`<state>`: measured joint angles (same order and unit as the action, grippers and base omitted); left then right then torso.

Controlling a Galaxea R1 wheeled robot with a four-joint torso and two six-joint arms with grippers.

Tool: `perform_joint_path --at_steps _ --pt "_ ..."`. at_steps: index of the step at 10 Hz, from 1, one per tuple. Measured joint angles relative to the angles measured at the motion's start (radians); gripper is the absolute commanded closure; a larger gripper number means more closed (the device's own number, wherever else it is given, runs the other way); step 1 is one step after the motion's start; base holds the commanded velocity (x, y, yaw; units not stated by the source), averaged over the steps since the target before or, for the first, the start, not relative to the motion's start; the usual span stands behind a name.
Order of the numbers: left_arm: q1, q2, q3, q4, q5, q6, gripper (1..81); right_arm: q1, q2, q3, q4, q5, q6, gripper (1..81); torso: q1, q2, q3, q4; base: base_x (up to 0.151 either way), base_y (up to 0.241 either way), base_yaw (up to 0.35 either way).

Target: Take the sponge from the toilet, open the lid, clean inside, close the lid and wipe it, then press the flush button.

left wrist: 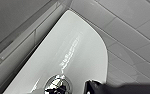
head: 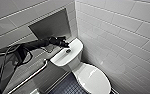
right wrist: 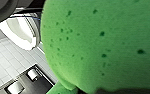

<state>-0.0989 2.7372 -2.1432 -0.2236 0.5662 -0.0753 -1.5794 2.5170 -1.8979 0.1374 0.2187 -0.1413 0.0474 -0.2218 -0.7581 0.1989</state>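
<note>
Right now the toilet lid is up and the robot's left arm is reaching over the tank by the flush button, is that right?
Not quite: the lid is down, shut, as the head view shows. The rest holds: the left gripper reaches over the tank, close by the flush button.

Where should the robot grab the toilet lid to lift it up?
At the front rim of the lid, the rounded end farthest from the tank. The lid lies flat and shut, and it probably hinges at the tank end, so the front edge is the part that swings up. Coming from the front and hooking under that lip looks easiest.
</note>
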Motion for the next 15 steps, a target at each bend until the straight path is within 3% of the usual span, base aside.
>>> perform_joint_path --at_steps 6,15 --pt "0.001 0.048 -0.090 0.082 0.048 -0.002 81.1 -0.003 -0.002 0.000 0.000 0.011 0.000 81.1 0.000 0.000 -0.001 0.000 0.000 0.000 0.000" --pt "0.050 0.111 -0.211 0.173 0.041 0.016 81.1 -0.006 -0.003 0.000 0.000 0.016 0.000 81.1 0.000 0.000 -0.011 0.000 0.000 0.000 0.000"
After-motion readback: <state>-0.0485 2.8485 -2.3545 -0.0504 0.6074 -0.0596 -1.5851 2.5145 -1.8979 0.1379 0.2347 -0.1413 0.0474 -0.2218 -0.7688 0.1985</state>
